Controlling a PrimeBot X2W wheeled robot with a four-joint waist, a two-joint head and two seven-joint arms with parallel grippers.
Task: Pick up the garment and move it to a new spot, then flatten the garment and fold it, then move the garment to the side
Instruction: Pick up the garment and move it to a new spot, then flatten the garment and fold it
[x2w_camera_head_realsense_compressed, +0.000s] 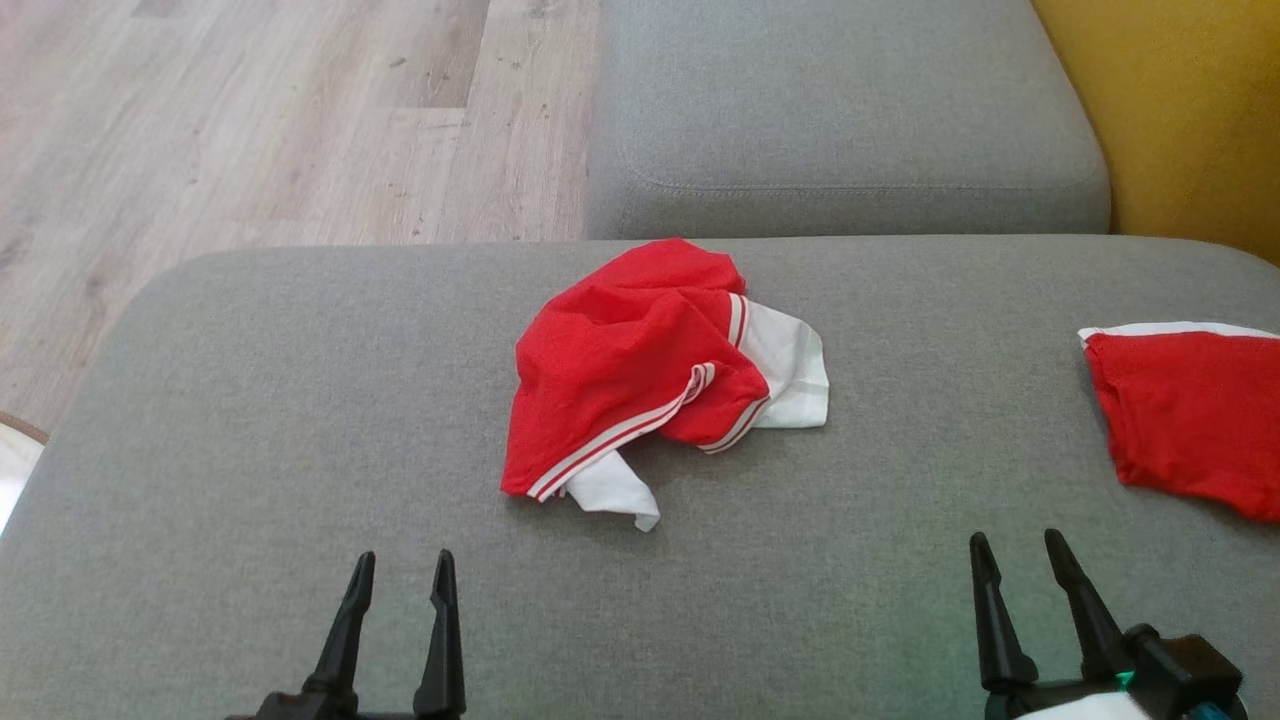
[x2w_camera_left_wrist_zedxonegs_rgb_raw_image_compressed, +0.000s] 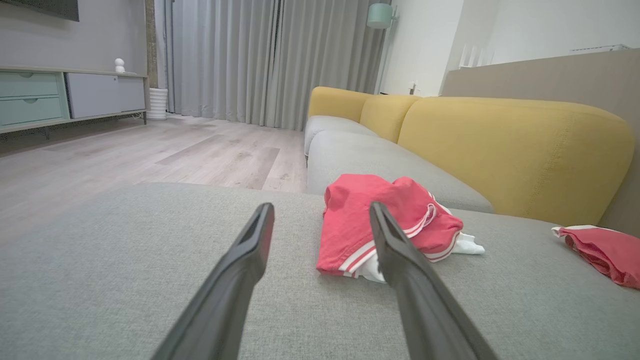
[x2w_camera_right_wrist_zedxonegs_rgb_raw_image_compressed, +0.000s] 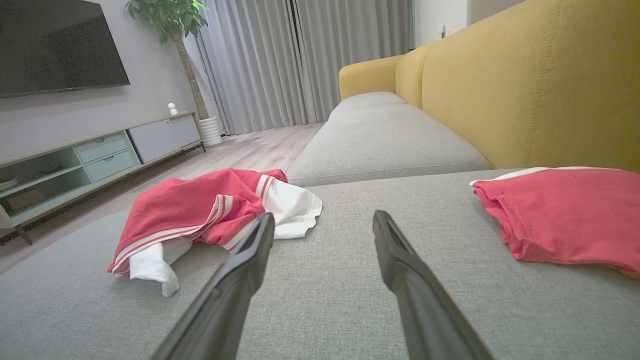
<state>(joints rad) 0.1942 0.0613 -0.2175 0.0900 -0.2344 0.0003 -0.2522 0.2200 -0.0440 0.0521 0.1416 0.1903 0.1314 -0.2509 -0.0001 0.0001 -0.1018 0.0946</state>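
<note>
A crumpled red garment (x2w_camera_head_realsense_compressed: 640, 365) with white stripes and white patches lies in a heap at the middle of the grey sofa seat (x2w_camera_head_realsense_compressed: 250, 400). The same garment (x2w_camera_left_wrist_zedxonegs_rgb_raw_image_compressed: 380, 220) lies ahead and slightly right in the left wrist view, and the garment (x2w_camera_right_wrist_zedxonegs_rgb_raw_image_compressed: 200, 215) is ahead to the left in the right wrist view. My left gripper (x2w_camera_head_realsense_compressed: 400, 570) stands open at the lower left, short of the heap, nothing between its fingers. My right gripper (x2w_camera_head_realsense_compressed: 1015, 555) is open at the lower right, also empty. Both grippers hover apart from the cloth.
A second red piece of clothing (x2w_camera_head_realsense_compressed: 1190, 420), flat and tidy, lies at the seat's right edge. Behind is another grey cushion (x2w_camera_head_realsense_compressed: 840, 110) and the yellow backrest (x2w_camera_head_realsense_compressed: 1190, 110). Wooden floor (x2w_camera_head_realsense_compressed: 250, 120) lies to the far left, beyond the seat's rounded edge.
</note>
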